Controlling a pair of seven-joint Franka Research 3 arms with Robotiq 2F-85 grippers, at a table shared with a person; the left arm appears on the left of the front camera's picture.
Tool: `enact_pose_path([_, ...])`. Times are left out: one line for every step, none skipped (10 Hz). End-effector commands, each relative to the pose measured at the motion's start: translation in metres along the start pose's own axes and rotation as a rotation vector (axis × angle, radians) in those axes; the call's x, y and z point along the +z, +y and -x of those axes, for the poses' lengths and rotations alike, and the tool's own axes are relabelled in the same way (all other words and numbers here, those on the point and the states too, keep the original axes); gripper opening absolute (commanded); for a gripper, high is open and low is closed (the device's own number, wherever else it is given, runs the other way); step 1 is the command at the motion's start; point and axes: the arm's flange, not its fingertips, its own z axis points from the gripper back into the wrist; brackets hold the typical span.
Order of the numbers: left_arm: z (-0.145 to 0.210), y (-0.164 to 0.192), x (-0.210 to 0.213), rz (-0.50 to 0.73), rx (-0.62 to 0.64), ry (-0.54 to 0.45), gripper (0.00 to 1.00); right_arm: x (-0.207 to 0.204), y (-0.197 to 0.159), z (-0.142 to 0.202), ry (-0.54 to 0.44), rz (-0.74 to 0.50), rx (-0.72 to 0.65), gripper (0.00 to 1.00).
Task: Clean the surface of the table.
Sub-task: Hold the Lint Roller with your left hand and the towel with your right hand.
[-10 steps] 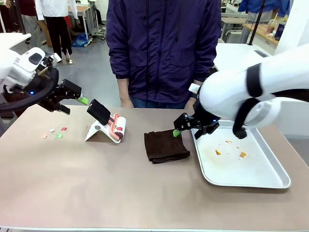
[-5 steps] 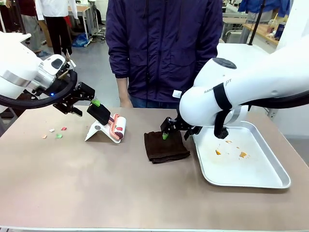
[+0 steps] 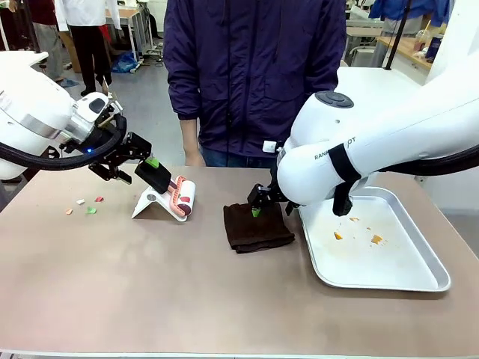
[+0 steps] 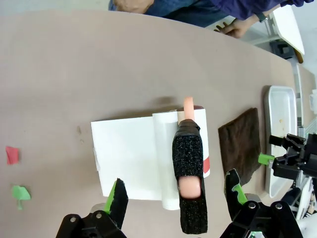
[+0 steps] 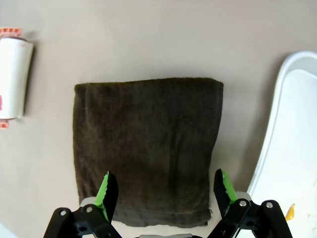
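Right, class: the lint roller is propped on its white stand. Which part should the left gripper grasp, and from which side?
The black handle, not the white roll. It sticks up tilted off the stand, clear of the table, slim and straight. Come from above, one finger on each long side; the open left gripper is lined up that way.

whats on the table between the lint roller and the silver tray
A folded dark brown cloth lies flat on the table between lint roller and tray, seen in the front view.
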Motion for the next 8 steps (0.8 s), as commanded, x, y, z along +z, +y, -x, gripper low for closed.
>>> enact_pose_path([-0.004,0.002,0.003,0.018,0.005,0.005,1.0,-0.01,0.012,-0.011,0.0,0.088,-0.05,1.0])
enact_pose_path([-0.003,0.002,0.003,0.021,0.004,0.003,1.0,-0.015,0.012,-0.012,0.002,0.098,-0.067,1.0])
enact_pose_path([-0.002,0.002,0.003,0.021,0.001,0.005,1.0,-0.021,0.01,-0.015,0.017,0.107,-0.085,1.0])
enact_pose_path([-0.002,0.003,0.003,0.023,-0.002,0.003,1.0,-0.026,0.01,-0.017,0.022,0.107,-0.095,1.0])
enact_pose_path([-0.002,0.004,0.003,0.027,-0.009,0.001,1.0,-0.028,0.008,-0.018,0.027,0.088,-0.107,1.0])
enact_pose_path([-0.001,0.004,0.004,0.038,-0.015,-0.007,1.0,-0.028,0.008,-0.018,0.027,0.087,-0.117,1.0])
enact_pose_path([-0.001,0.004,0.004,0.054,-0.017,-0.014,1.0,-0.029,0.008,-0.018,0.031,0.093,-0.122,1.0])
enact_pose_path([-0.001,0.003,0.005,0.059,-0.024,-0.019,1.0,-0.029,0.008,-0.018,0.035,0.098,-0.127,1.0])
